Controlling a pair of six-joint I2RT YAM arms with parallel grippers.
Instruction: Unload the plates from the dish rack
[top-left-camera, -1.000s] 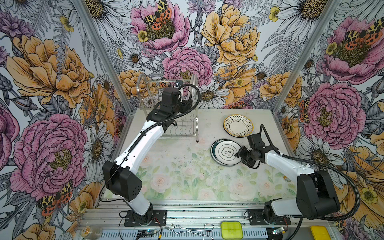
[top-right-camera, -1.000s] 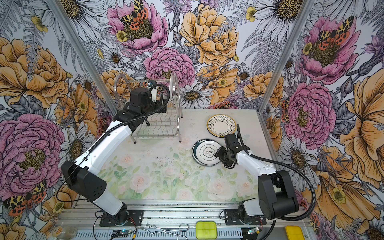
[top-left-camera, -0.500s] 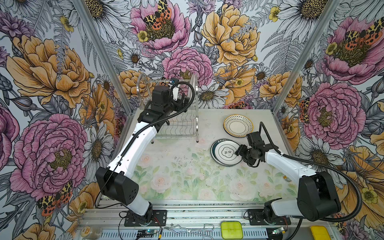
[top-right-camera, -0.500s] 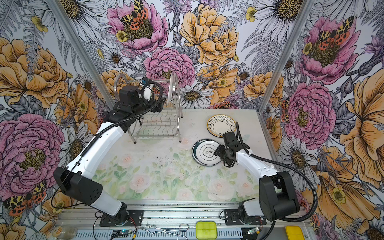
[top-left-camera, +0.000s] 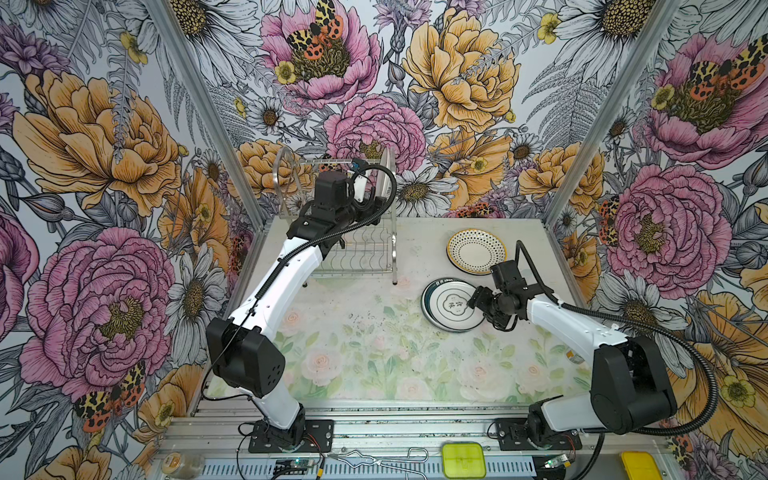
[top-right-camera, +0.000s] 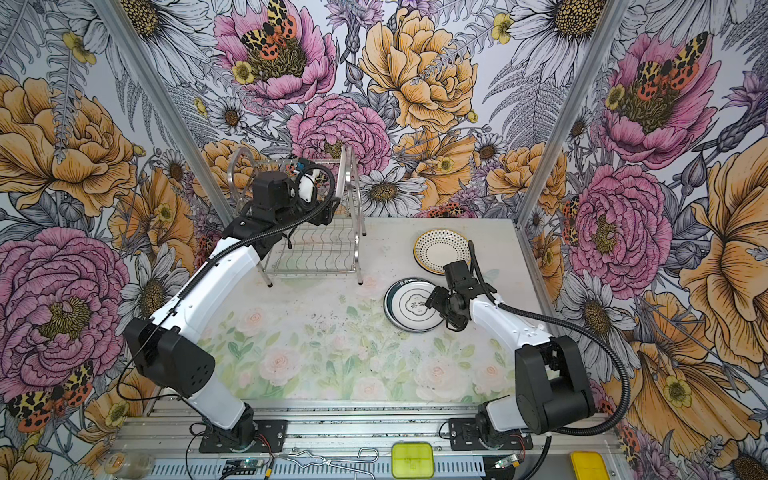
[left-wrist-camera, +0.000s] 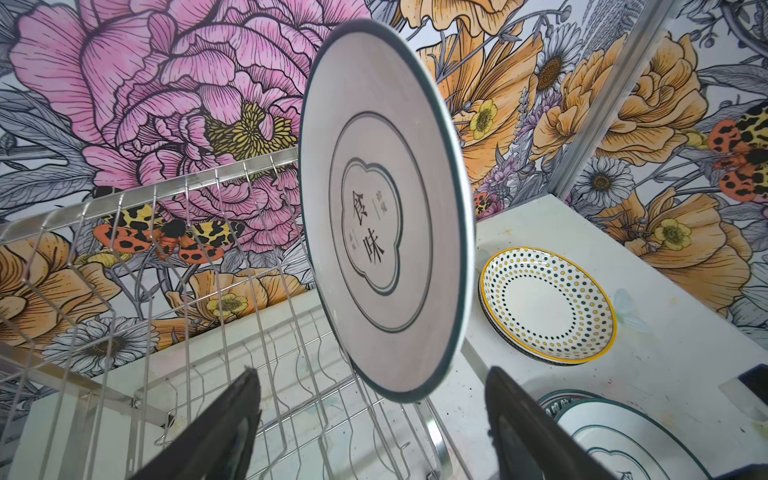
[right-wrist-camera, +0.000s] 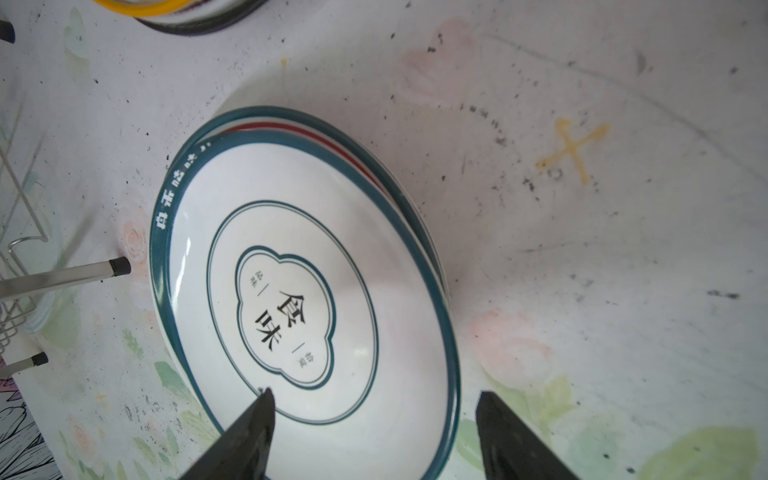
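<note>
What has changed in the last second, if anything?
Little. The left arm swayed aside and back; the left fingers stand open around the upright plate in the dish rack. The right fingers still straddle the rim of the stacked plates. No plates moved.

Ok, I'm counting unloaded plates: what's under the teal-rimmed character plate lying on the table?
Under the character plate a second plate peeks out at the edge, teal-rimmed with a red band. Its face is covered, so whether more plates lie beneath cannot be seen.
</note>
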